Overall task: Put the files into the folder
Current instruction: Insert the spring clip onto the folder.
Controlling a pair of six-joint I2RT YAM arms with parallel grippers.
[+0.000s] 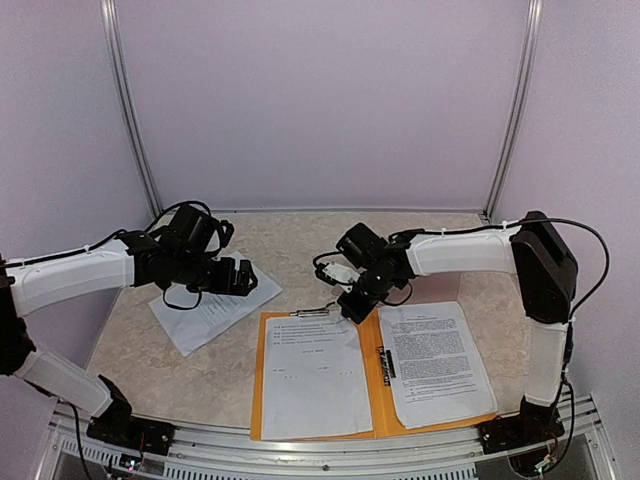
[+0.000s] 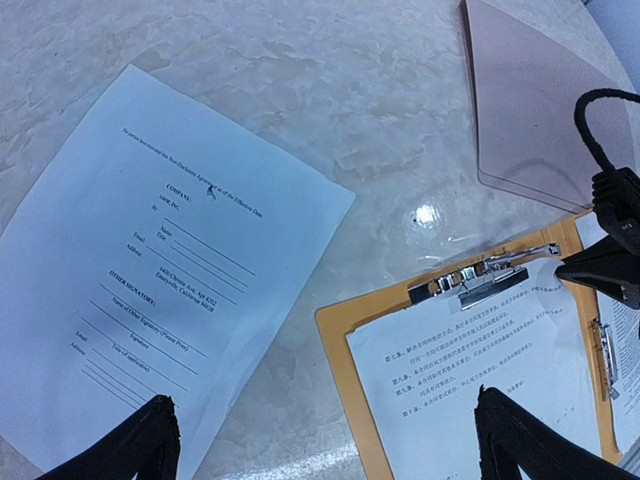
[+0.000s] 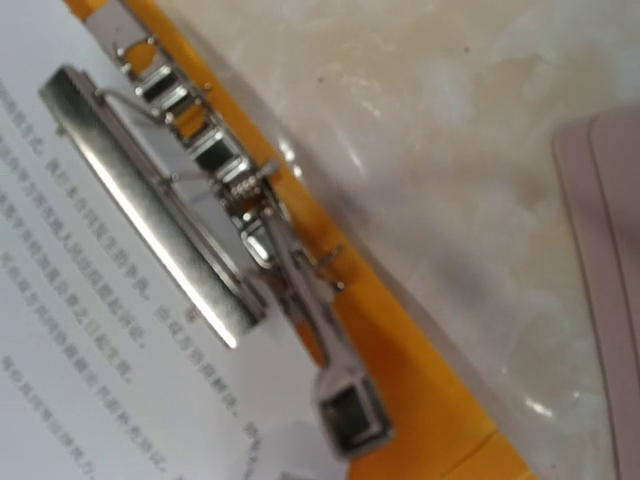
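This is a robot test booth in a lab rather than a lived-in room: plain pale walls (image 1: 320, 100) joined by bare metal posts (image 1: 128, 110) close in a single marble-patterned table (image 1: 290, 235). A left arm (image 1: 70, 275) and a right arm (image 1: 465, 250) are bolted side by side to a metal rail (image 1: 330, 445) along its near edge. The props on it are office ones, an orange folder (image 1: 374, 405) lying open and printed sheets (image 1: 430, 360) of paper.

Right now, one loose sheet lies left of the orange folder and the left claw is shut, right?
No: the left claw is open, fingers spread wide in the left wrist view. The loose sheet does lie left of the orange folder.
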